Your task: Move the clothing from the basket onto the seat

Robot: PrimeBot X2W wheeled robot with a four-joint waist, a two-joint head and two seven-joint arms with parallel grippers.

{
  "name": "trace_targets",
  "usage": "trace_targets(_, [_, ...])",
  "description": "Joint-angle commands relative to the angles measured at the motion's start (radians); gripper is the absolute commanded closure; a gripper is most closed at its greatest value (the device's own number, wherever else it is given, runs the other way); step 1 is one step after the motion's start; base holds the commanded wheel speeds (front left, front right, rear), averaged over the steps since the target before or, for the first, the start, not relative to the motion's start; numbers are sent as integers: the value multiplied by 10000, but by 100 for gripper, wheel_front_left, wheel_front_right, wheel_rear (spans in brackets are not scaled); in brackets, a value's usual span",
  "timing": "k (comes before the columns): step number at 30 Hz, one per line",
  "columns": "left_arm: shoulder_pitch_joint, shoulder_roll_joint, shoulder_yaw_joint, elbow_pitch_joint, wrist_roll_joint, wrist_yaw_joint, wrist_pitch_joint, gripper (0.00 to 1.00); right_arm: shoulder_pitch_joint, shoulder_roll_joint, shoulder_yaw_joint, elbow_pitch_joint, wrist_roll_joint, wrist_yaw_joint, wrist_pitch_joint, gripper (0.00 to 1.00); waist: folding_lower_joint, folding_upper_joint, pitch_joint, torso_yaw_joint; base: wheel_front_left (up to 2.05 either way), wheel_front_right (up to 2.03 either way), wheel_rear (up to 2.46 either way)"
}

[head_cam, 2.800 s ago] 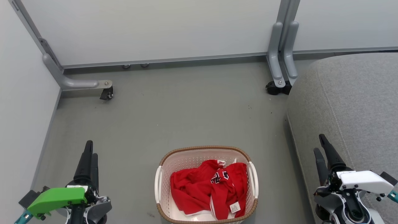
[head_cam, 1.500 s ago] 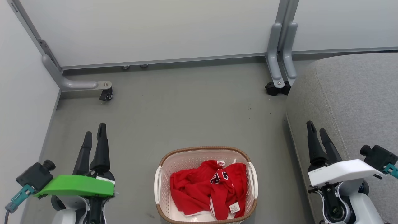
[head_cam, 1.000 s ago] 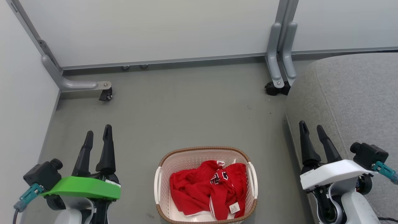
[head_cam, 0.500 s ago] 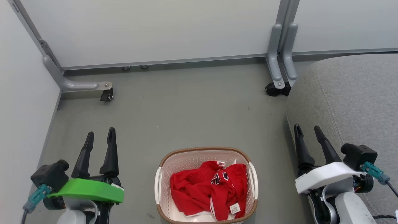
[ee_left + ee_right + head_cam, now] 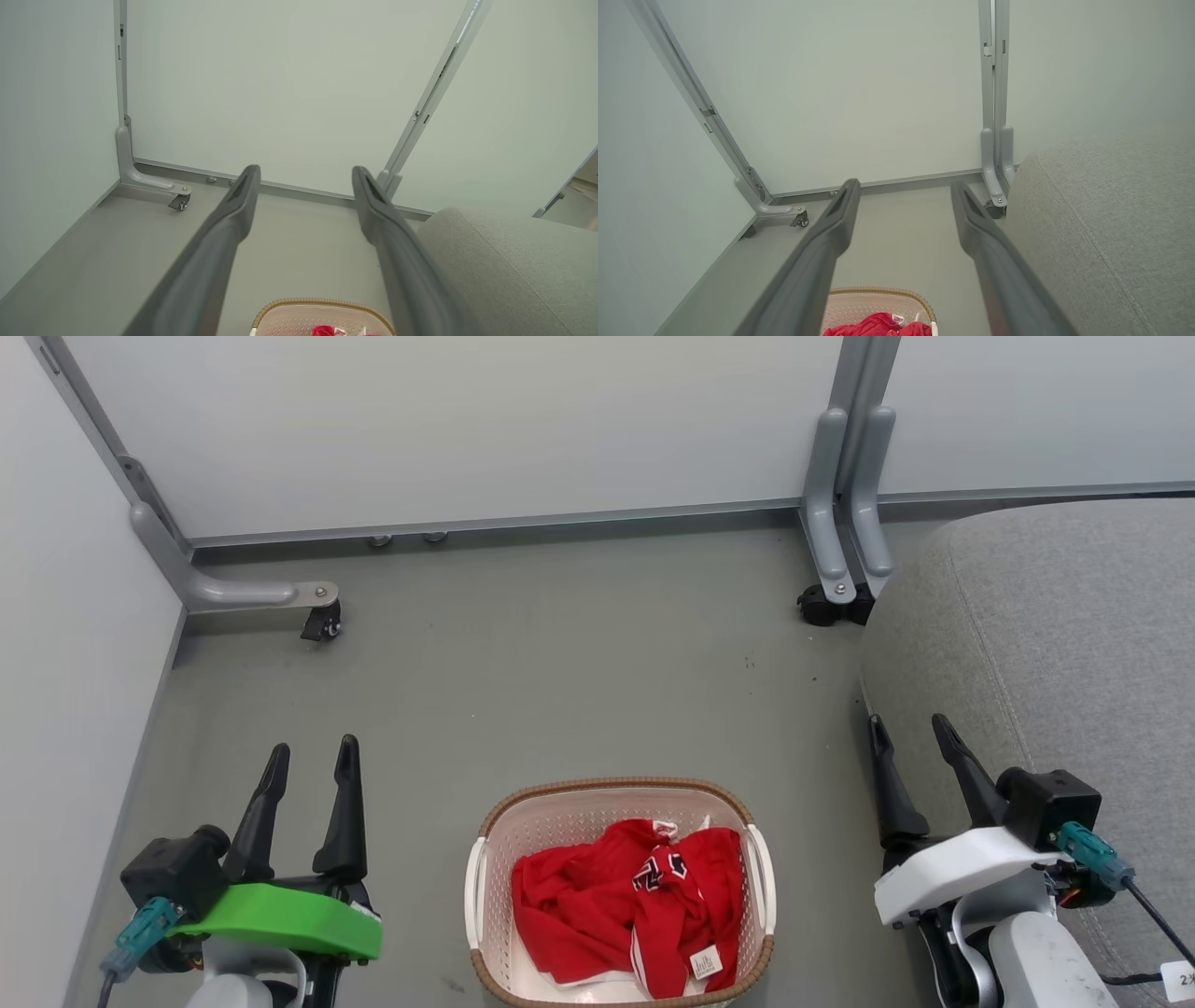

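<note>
Crumpled bright red sports clothing [image 5: 597,905] heaped inside oval cream perforated plastic basket [image 5: 611,786]. Large light-grey fabric seat [image 5: 1074,635] just right of it. Left gripper [image 5: 313,753] and right gripper [image 5: 907,723] spread wide, empty, flanking basket. Judgement: descend from above, pinch raised fold mid-heap, lift without snagging basket.

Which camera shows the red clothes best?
The head view: the clothing lies crumpled in the basket, whole pile visible, with lettering and a white tag. The left wrist view catches a small red scrap at its bottom edge; the right wrist view, a somewhat larger patch.
</note>
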Motion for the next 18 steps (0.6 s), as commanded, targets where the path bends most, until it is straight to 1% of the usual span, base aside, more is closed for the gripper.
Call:
trace_targets(1, [51, 111, -41, 24, 201, -43, -100, 0, -191, -13, 34, -9, -243, 0, -71, 0, 0, 0, -4, -1, 0, 0, 0])
trace_targets(9, [20, 93, 23, 508, 722, -47, -260, 0, -158, -10, 81, 97, -791, 0, -114, 0, 0, 0, -18, 2, 0, 0, 0])
trace_targets(18, [-138, -3, 204, 1006, 1570, -52, -435, 0, -167, -11, 164, 209, -1248, 0, -154, 0, 0, 0, -13, -7, 0, 0, 0])
